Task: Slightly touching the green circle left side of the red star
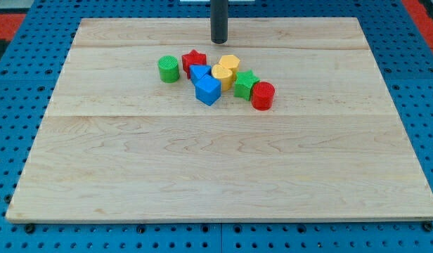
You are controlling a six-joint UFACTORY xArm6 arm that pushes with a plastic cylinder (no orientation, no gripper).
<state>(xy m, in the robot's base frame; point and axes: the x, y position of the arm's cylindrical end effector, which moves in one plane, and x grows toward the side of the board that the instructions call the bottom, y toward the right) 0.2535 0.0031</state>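
Note:
The green circle [169, 69] stands on the wooden board left of the red star [194, 61], with a small gap between them. My tip [218, 41] is at the view's top, above and to the right of the red star, apart from every block. The rod comes down from the top edge of the view.
A cluster lies right of the star: a blue triangle-like block [199, 73], a blue cube [209, 91], a yellow heart [223, 74], a yellow hexagon [230, 63], a green star [244, 83], a red cylinder [262, 95]. The board's top edge [132, 20] is near my tip.

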